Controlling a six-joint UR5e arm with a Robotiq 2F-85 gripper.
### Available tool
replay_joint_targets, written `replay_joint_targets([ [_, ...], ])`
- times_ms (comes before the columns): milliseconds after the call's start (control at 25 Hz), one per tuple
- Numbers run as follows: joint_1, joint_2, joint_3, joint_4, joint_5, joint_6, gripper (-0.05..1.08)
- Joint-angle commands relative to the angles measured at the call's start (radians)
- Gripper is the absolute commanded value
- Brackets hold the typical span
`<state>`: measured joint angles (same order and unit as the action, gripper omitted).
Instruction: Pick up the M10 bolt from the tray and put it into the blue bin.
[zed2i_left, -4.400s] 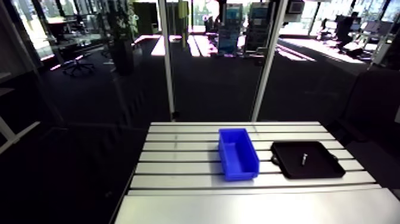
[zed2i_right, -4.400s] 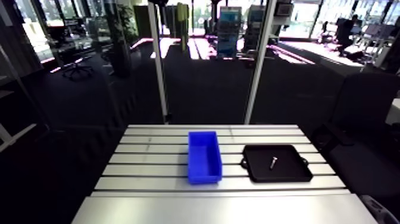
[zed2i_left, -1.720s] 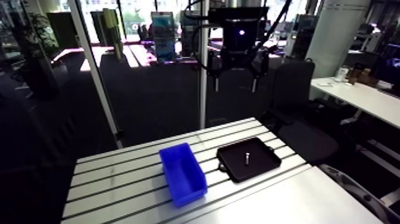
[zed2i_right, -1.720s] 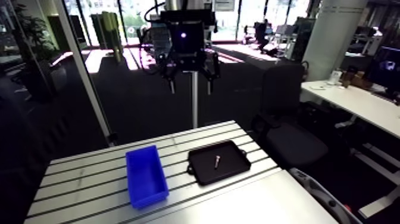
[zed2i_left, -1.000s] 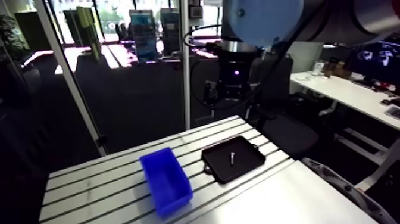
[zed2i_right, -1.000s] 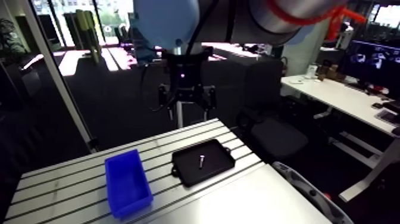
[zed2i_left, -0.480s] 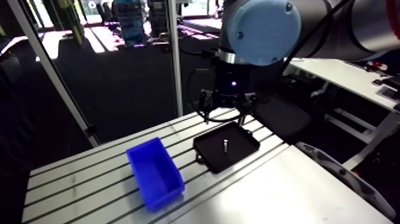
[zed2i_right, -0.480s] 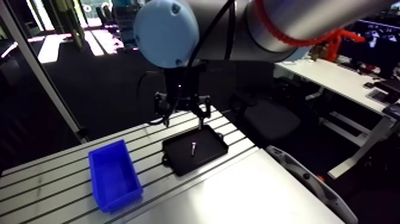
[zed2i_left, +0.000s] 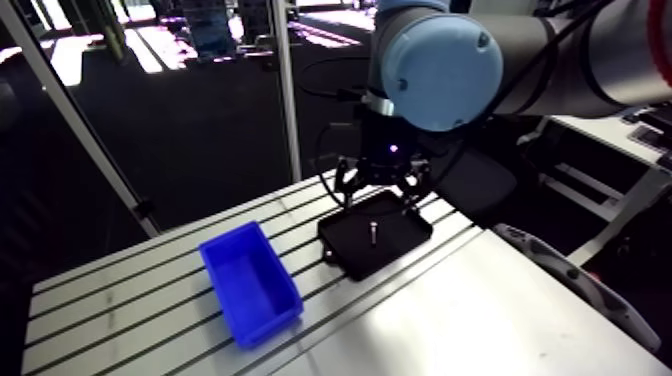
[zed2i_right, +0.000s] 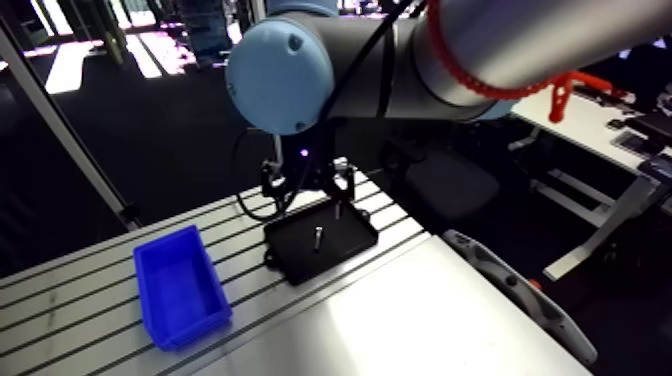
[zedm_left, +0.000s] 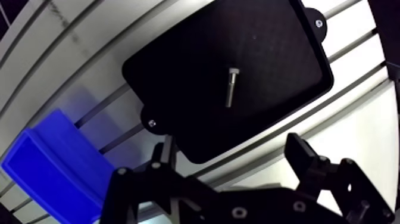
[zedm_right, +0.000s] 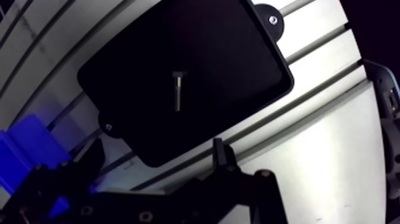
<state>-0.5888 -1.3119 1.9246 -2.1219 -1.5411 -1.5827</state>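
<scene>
Steel, grey with a dull sheen: we are entering the M10 bolt (zedm_left: 231, 87) as a short rigid fastener with a straight round shank and a wider head. It is lying flat near the middle of the tray (zedm_left: 274, 53), touching nothing but the tray floor. Reckoned from the gripper (zedm_left: 229, 150), it is lying ahead at about twelve o'clock, head pointing away. We are judging it dense for its size yet light for this hand, stiff, not fragile, and smooth enough to roll or slip under a skewed pinch. The hold we are favouring is across the shank at mid-length, pads square to the long axis, since the head looks too shallow to grasp securely. The tray is showing as black, matte and faintly grained: a shallow rectangle with rounded corners, a low raised rim and a small screwed lug at each of two opposite ends. The blue bin (zed2i_left: 250, 280) is reading as moulded plastic, open-topped, oblong and straight-walled, standing at about eight o'clock from the tray in the arm view, near it but apart. Both are resting on the table (zed2i_left: 100, 300), pale aluminium with long parallel slots. The gripper is hovering over the tray's near rim, jaws spread wide and grasping nothing.
</scene>
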Motion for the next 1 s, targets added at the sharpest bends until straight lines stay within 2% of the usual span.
replay_joint_targets([
  [40,-0.011,0.035,0.008,-0.039,-0.003,0.0,0.02],
  [200,-0.011,0.063,0.008,-0.047,-0.011,0.005,0.02],
  [320,-0.01,0.086,0.009,-0.099,-0.032,0.007,0.04],
  [400,-0.01,0.098,0.011,-0.113,-0.04,0.008,0.05],
  [760,-0.007,0.122,0.015,-0.142,-0.043,0.013,0.25],
  [1000,-0.005,0.136,0.015,-0.154,-0.043,0.023,0.33],
])
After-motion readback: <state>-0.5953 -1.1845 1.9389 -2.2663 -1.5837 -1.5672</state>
